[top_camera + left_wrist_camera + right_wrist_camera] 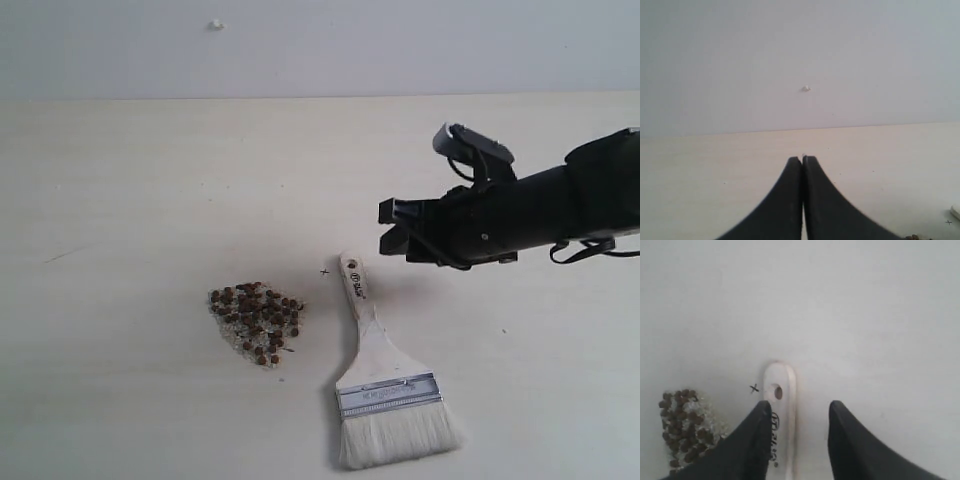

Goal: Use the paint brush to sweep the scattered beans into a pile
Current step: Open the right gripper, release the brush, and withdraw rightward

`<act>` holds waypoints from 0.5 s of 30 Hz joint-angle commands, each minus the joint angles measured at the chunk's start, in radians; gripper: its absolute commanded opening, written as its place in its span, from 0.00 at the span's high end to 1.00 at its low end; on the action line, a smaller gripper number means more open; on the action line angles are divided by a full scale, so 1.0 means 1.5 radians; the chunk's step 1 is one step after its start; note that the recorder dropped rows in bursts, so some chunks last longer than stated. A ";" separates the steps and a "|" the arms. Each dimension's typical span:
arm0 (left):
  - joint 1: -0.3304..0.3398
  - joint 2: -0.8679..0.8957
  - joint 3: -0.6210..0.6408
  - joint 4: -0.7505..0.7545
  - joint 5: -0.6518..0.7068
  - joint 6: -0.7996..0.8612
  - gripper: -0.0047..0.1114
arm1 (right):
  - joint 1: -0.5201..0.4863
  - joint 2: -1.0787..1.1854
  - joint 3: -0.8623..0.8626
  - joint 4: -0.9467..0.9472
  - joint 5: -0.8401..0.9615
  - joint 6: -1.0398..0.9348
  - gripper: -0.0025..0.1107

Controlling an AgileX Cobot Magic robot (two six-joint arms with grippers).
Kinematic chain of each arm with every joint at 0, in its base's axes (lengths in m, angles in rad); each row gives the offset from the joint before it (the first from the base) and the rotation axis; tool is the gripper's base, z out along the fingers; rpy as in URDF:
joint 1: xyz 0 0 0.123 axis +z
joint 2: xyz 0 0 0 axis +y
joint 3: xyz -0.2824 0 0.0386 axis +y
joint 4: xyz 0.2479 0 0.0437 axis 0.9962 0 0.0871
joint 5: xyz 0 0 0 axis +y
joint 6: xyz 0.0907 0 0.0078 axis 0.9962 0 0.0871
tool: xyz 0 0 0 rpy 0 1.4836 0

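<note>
Beans (256, 322) heaped, paint brush (385, 385) beside, right gripper (384, 228) near handle (362, 310), fingers (747, 440) parted

One paint brush (387, 392), dozens of beans (256, 320)

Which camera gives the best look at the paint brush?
The exterior view: the whole paint brush shows, handle to bristles. The right wrist view catches only its handle end; the left wrist view, at most a sliver.

pale table (120, 200), beans (256, 322), paint brush (385, 385)
</note>
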 commanded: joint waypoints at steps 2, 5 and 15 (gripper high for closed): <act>-0.003 -0.002 0.002 -0.003 0.002 -0.001 0.96 | -0.004 -0.119 0.001 -0.106 -0.017 0.072 0.88; -0.003 -0.002 0.002 -0.003 0.002 -0.001 0.96 | -0.004 -0.186 0.001 -0.217 -0.029 0.177 0.98; -0.003 -0.002 0.002 -0.003 0.002 -0.001 0.96 | -0.004 -0.657 0.196 -0.363 -0.298 0.313 0.98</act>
